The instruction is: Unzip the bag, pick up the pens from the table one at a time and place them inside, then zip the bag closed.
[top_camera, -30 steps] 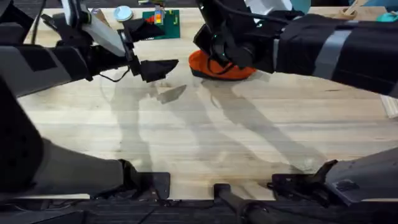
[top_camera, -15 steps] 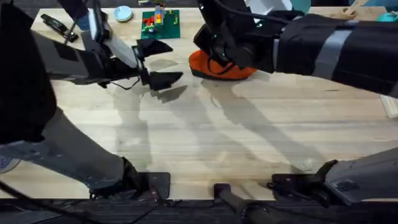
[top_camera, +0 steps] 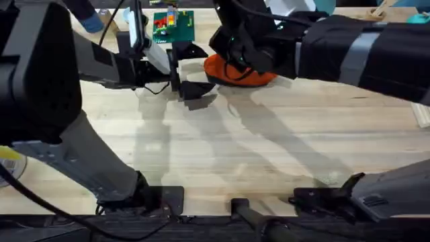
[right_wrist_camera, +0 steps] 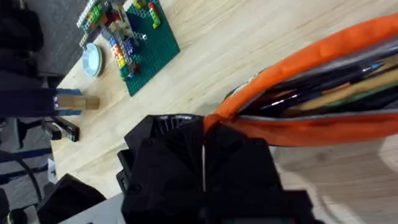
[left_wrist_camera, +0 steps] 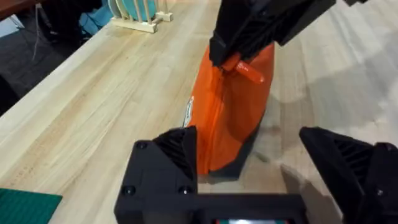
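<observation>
On the table [top_camera: 269, 154], at far left, a yellow-labelled item [top_camera: 8, 156] at the edge, its print too small to read. Further along the back edge, a green building-brick baseplate [top_camera: 173, 25] carrying coloured bricks; seen from the right wrist beside a pale round dish [right_wrist_camera: 92, 60], a wooden block [right_wrist_camera: 73, 101] and a black clip-like tool [right_wrist_camera: 62, 129]. No legible writing on any of them.

Centre-left, left gripper [top_camera: 190, 69] spread wide, empty, just beside the near end of the bag [top_camera: 236, 72], one finger toward the back of the table and one toward the front; from its wrist camera, both black fingers [left_wrist_camera: 168, 162] flanking the pouch end without touching it. A small pale label [left_wrist_camera: 188, 112] on the orange fabric, unreadable.

Centre, the bag resting on the table toward the far edge, orange with a dark base strip, zip partly open; pens [right_wrist_camera: 323, 87] lying lengthwise inside.

To the right, right gripper [top_camera: 236, 55] pressed together on the bag's orange zipper pull [left_wrist_camera: 249, 70] at the top of the pouch. In the left wrist view, a wooden rack [left_wrist_camera: 140, 15] with teal plates.
</observation>
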Controlling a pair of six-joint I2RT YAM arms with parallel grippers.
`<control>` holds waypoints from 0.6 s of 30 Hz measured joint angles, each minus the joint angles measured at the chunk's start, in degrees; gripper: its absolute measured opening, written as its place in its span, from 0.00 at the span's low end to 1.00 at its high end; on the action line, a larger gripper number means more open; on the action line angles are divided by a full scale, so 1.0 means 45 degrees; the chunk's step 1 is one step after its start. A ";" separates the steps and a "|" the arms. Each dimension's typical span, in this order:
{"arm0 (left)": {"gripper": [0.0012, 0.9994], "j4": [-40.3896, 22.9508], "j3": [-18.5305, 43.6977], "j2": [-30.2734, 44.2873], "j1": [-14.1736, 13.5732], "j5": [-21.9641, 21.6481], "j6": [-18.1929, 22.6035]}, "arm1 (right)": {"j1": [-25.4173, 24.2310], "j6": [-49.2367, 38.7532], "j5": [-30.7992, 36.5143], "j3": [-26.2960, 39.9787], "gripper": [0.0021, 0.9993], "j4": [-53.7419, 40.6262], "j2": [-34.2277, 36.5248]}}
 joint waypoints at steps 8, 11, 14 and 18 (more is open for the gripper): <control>0.99 0.0636 0.0249 0.0000 -0.0598 -0.0884 -0.0596 | 0.0000 0.0003 -0.0001 0.0000 0.03 0.0005 0.0000; 0.99 0.0647 0.0400 0.0000 -0.0710 -0.1149 -0.0656 | 0.0000 0.0003 -0.0001 0.0000 0.03 0.0003 -0.0002; 0.99 0.0649 0.0573 0.0000 -0.0761 -0.1308 -0.0701 | 0.0000 0.0004 -0.0001 0.0000 0.03 0.0000 0.0000; 0.99 0.0654 0.0665 0.0000 -0.0847 -0.1801 -0.0742 | 0.0000 0.0000 -0.0001 0.0000 0.03 0.0005 -0.0003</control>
